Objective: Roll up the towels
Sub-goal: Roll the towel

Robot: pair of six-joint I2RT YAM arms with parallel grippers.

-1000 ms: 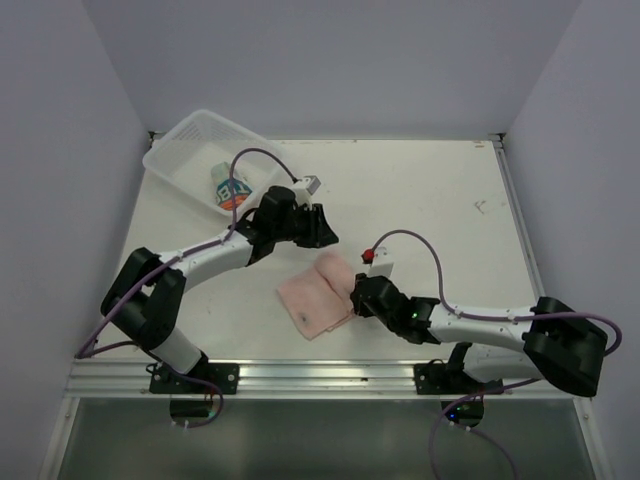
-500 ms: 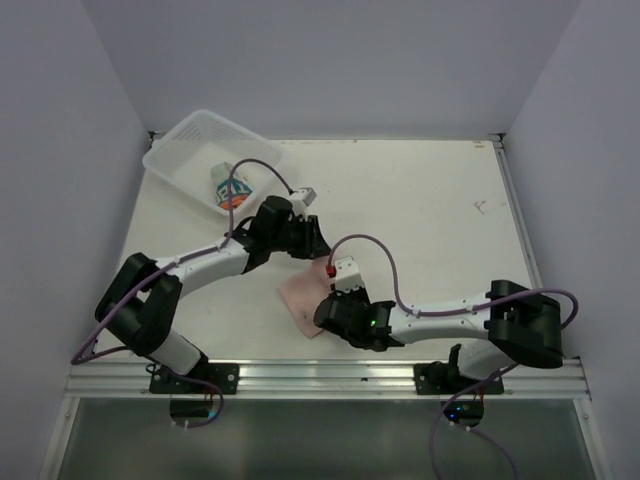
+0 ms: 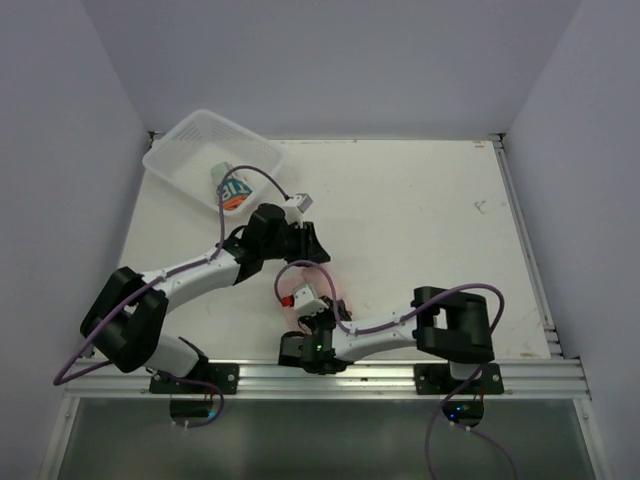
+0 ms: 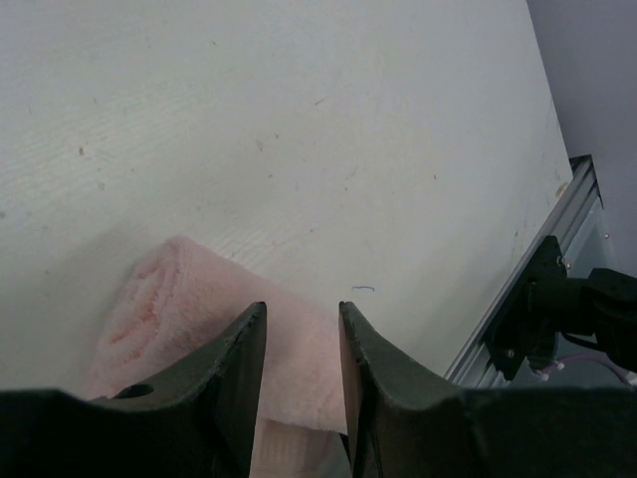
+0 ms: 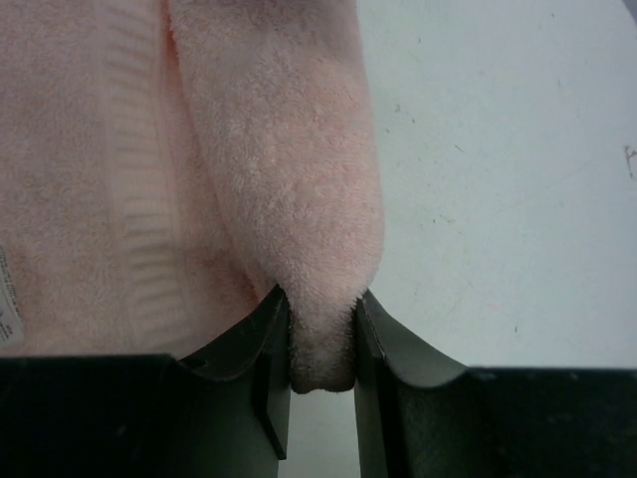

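The pale pink towel (image 5: 289, 149) lies partly rolled on the white table, its thick fold running away from my right gripper (image 5: 320, 299), which is shut on the fold's near end. In the left wrist view the towel's rolled end (image 4: 169, 294) shows at the left. My left gripper (image 4: 299, 314) stands over it with jaws parted and pink cloth filling the gap; I cannot tell whether they touch it. From above, the left gripper (image 3: 305, 248) sits just behind the right wrist, and both arms hide most of the pink towel. The printed towel (image 3: 232, 188) lies in the basket.
The white mesh basket (image 3: 170, 150) stands at the far left corner of the table. An aluminium rail (image 3: 330, 375) runs along the near edge, close to the right wrist. The right arm lies folded low along that edge.
My right gripper has swept left and toward the near edge, carrying the pink towel's fold with it. The left gripper has followed slightly nearer. The towel is now mostly covered from above.
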